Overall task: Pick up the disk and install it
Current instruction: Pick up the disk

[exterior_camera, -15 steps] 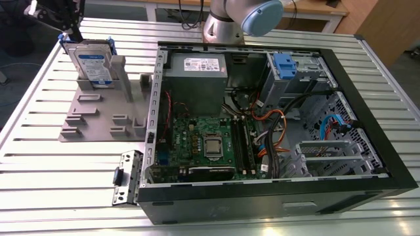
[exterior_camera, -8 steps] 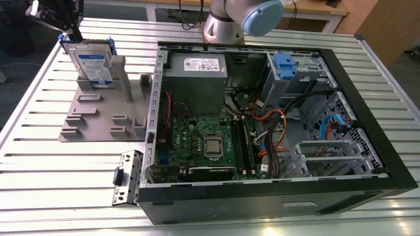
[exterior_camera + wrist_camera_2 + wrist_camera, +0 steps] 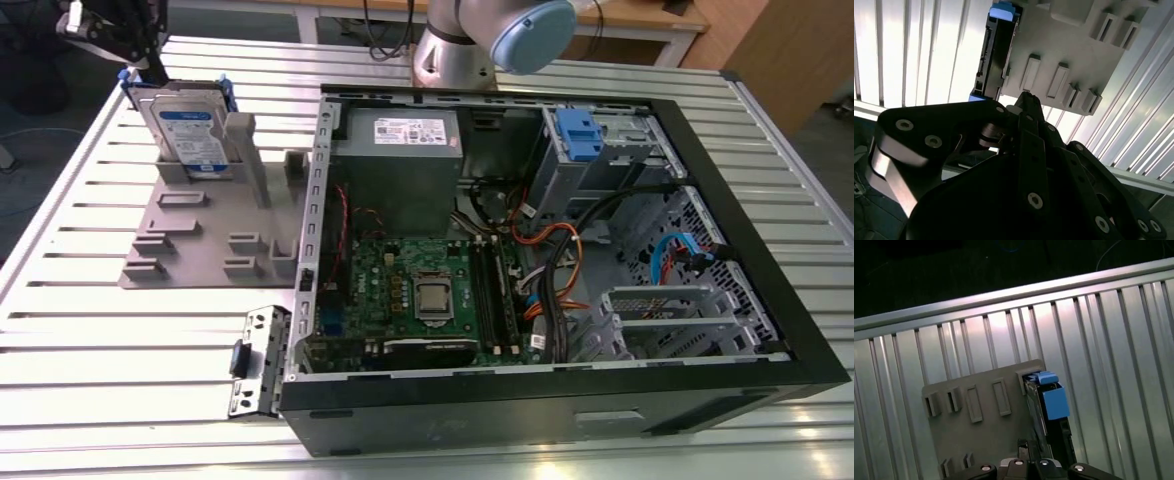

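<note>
The disk [image 3: 187,130], a silver drive with a white-and-blue label in a blue carrier, stands upright on edge in a slot of the grey holder [image 3: 200,240], at the exterior view's upper left. My gripper [image 3: 151,68] hangs just above the disk's top edge, apart from it, shut with nothing in it. In the second wrist view the black fingers meet at a point [image 3: 1026,97] over the holder [image 3: 1054,45], with the disk's edge [image 3: 994,55] beyond. The first wrist view looks down on the disk [image 3: 1051,410], the holder [image 3: 979,430] and the gripper [image 3: 1026,446].
An open computer case [image 3: 701,140] lies on the slatted metal table [image 3: 80,330], at the exterior view's right. Inside are a grey power-supply box [image 3: 400,150], a green motherboard [image 3: 427,290], cables and a drive bay with a blue tab [image 3: 577,125]. A loose metal bracket [image 3: 260,360] lies beside the case.
</note>
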Action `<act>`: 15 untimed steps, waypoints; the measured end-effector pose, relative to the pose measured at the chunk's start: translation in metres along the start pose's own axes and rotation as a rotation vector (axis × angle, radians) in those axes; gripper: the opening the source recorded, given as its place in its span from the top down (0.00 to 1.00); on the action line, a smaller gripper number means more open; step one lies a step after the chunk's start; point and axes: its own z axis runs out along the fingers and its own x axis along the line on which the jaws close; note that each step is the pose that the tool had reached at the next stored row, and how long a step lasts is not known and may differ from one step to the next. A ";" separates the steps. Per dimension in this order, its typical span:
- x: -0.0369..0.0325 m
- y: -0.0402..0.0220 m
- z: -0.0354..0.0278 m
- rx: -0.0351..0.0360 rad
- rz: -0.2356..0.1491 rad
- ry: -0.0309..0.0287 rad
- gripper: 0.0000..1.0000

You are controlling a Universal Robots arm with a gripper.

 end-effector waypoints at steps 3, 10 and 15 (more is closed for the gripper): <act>0.0000 0.0000 0.0000 -0.0007 -0.028 0.0002 0.90; 0.0000 0.0000 0.0000 -0.0029 -0.107 0.0009 0.90; 0.0000 0.0000 0.0000 -0.0043 -0.159 0.0014 0.90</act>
